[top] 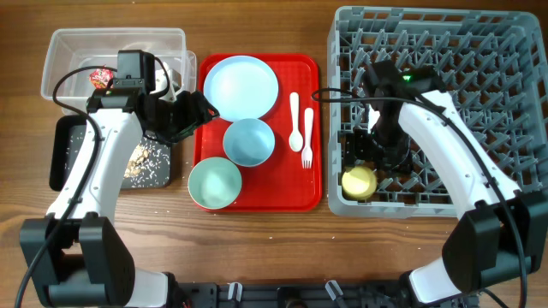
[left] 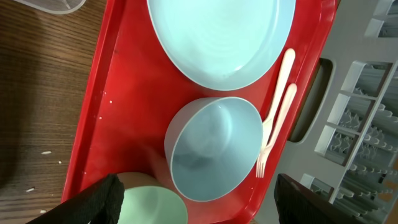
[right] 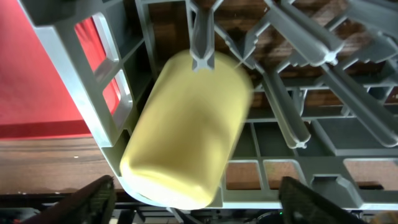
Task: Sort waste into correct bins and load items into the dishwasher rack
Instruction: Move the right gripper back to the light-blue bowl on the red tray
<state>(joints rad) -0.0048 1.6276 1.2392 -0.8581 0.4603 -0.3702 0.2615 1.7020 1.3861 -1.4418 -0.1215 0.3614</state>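
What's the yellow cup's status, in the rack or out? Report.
In. The yellow cup sits among the pegs of the dishwasher rack, in the corner beside the red tray, grey lattice around it.

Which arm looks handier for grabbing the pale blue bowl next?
Left. The left gripper hovers open near the pale blue bowl on the red tray; the right gripper is inside the dishwasher rack by the yellow cup.

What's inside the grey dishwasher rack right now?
Only the small yellow cup shows, in the near corner of the rack, beside the red tray. The right arm covers part of the rack, so anything beneath it is hidden.
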